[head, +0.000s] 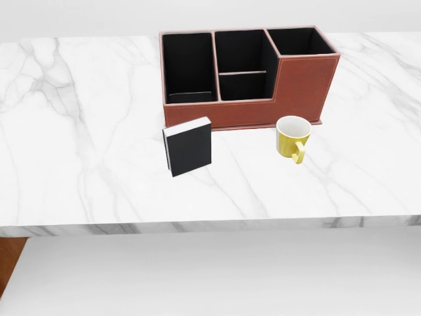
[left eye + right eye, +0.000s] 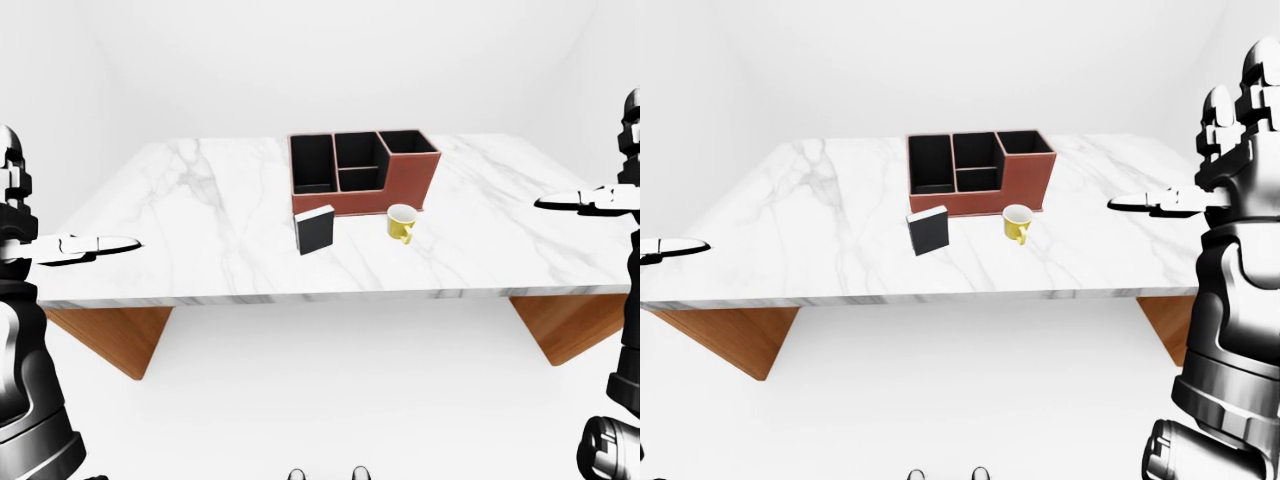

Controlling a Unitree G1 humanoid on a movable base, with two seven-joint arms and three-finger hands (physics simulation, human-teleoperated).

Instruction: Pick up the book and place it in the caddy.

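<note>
On the table [image 1: 79, 164], the book [image 1: 189, 146] stood untouched beside the empty caddy [image 1: 302, 82]; your left hand [image 2: 88, 246] and right hand [image 2: 590, 201] were spread, nothing grasped.

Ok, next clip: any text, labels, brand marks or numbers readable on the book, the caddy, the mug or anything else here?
None readable in any view.
Black hardcover book with white page edges: cover plain, no title.
Reddish-brown leather caddy with black compartments: no label or brand.
Yellow ceramic mug: no print.
White marble tabletop: grey veining only.
</note>
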